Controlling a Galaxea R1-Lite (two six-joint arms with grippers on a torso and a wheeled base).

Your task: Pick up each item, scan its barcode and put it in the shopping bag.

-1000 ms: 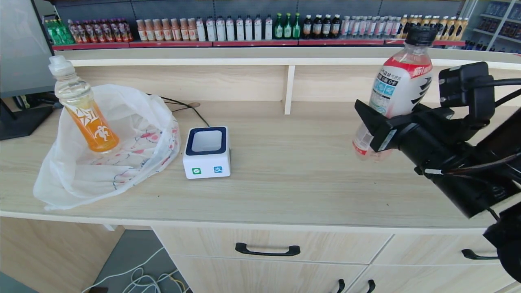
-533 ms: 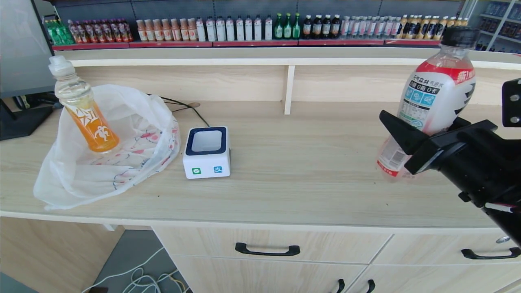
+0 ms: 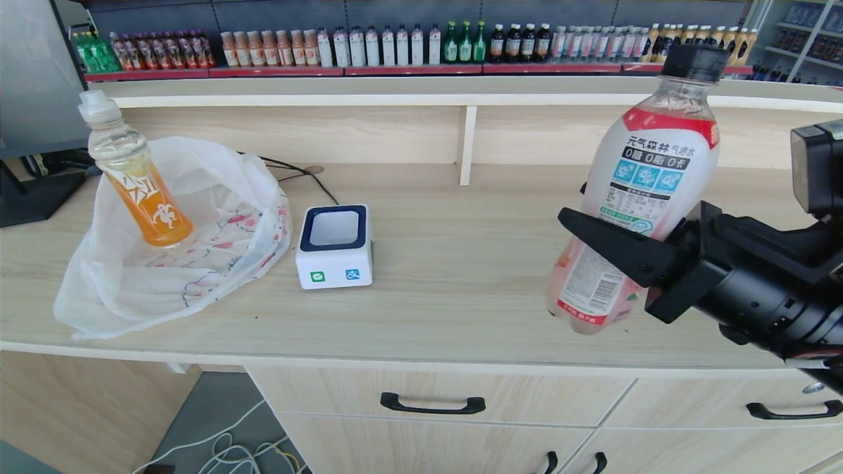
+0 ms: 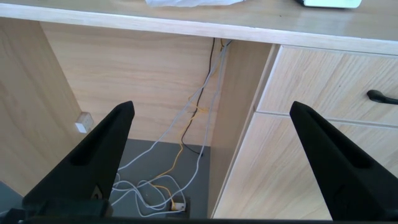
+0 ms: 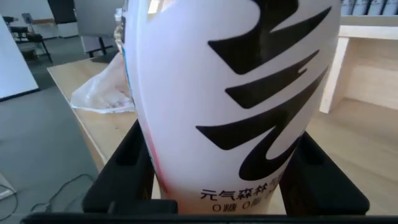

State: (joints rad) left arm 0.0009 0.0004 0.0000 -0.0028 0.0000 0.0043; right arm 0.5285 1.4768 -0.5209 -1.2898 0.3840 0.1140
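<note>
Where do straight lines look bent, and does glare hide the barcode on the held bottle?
Head view: the front edge of the counter bows slightly, a wide-lens effect; the barcode on the bottle is evenly lit, no glare. Right wrist view: the bottle's label bulges, close to the lens.

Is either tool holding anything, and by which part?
The right tool grips the pink bottle around its lower half, cap up. The left tool is open and empty.
</note>
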